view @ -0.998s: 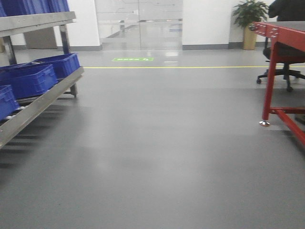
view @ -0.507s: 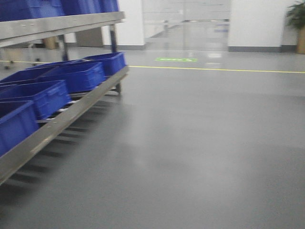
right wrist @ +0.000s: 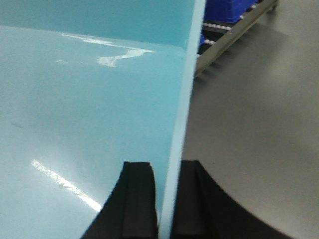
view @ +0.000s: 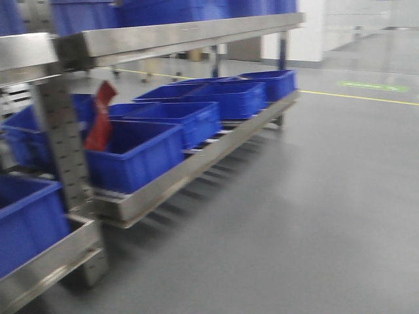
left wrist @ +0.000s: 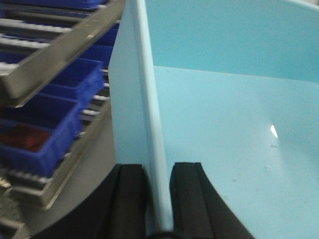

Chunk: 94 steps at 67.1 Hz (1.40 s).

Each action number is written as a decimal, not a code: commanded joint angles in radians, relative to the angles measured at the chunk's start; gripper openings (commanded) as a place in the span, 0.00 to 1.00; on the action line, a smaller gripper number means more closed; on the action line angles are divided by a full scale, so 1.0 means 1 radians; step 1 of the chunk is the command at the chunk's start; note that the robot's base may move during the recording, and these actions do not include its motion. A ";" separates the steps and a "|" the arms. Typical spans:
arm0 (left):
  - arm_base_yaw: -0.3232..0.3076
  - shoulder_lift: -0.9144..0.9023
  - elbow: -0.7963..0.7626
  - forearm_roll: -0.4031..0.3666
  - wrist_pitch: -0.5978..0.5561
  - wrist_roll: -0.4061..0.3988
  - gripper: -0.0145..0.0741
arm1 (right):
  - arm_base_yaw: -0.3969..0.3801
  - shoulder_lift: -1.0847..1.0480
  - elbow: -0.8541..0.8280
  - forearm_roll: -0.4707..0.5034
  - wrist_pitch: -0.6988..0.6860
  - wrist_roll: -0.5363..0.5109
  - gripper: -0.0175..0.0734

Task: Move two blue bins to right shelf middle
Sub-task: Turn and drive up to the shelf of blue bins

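Observation:
A pale cyan-blue bin (left wrist: pixel 224 124) fills both wrist views and also shows in the right wrist view (right wrist: pixel 84 99). I see only one such bin; a second is not visible. My left gripper (left wrist: pixel 158 199) is shut on the bin's left wall, one finger on each side of the rim. My right gripper (right wrist: pixel 164 199) is shut on the bin's right wall in the same way. The front view shows a metal rack with a broad stainless-steel rail (view: pixel 183 33) on its upper visible tier. Neither the bin nor the grippers show in the front view.
Several dark royal-blue bins (view: pixel 190 121) sit on the rack's lower roller tier (view: pixel 196 163). A red object (view: pixel 99 118) stands in one. A perforated steel post (view: pixel 62 131) is close at left. Grey floor (view: pixel 314 209) lies to the right, with a yellow line (view: pixel 366 98).
The front view has swung left and more of the rack has come into view. The red table and office chair have gone out of view.

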 commanded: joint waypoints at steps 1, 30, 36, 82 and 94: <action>0.001 -0.013 -0.017 -0.042 -0.059 -0.002 0.04 | -0.001 -0.006 -0.009 -0.001 -0.045 -0.020 0.02; 0.001 -0.013 -0.017 -0.042 -0.059 -0.002 0.04 | -0.001 -0.006 -0.009 -0.001 -0.045 -0.020 0.02; 0.001 -0.013 -0.017 -0.042 -0.059 -0.002 0.04 | -0.001 -0.006 -0.009 -0.001 -0.045 -0.020 0.02; 0.001 -0.013 -0.017 -0.042 -0.059 -0.002 0.04 | -0.001 -0.006 -0.009 -0.001 -0.045 -0.020 0.02; 0.001 -0.013 -0.017 -0.042 -0.059 -0.002 0.04 | -0.001 -0.006 -0.009 -0.001 -0.045 -0.020 0.02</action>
